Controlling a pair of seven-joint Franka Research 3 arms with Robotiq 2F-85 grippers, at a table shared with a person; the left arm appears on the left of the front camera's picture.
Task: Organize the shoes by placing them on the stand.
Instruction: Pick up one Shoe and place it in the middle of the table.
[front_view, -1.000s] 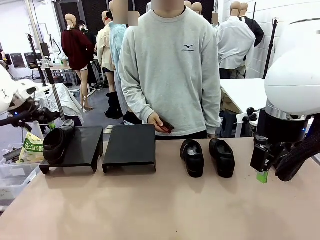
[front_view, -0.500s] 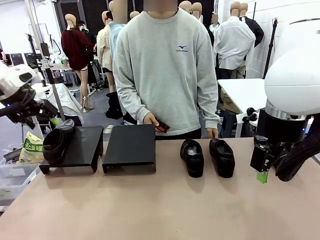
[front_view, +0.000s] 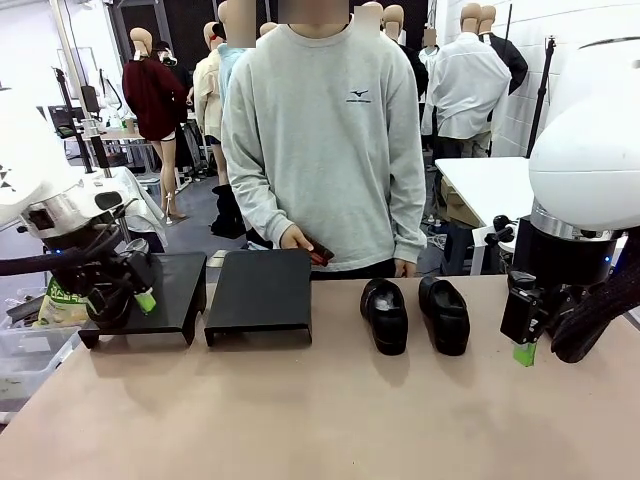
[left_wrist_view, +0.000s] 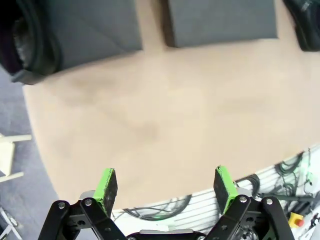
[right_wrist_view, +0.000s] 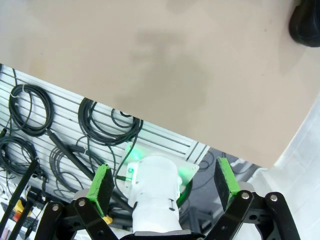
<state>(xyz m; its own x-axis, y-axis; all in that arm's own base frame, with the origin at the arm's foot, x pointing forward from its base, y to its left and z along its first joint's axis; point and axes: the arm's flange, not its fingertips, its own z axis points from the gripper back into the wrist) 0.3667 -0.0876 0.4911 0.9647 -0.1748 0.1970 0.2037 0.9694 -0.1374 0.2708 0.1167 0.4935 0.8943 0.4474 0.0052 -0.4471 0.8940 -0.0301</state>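
Black shoes (front_view: 385, 315) mid-table, right claw (front_view: 524, 352) apart

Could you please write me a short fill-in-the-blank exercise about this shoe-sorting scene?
The shoes lying on the bare table number ___. The left stand bears exactly ___ shoe. The left gripper and the right gripper both have ___ jaws.
Missing words: two, one, open.

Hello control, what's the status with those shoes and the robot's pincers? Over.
Both pincers open, empty: left pincer near left stand, right pincer at table's right. One shoe on left stand; two shoes on table. Person's hand behind right stand.
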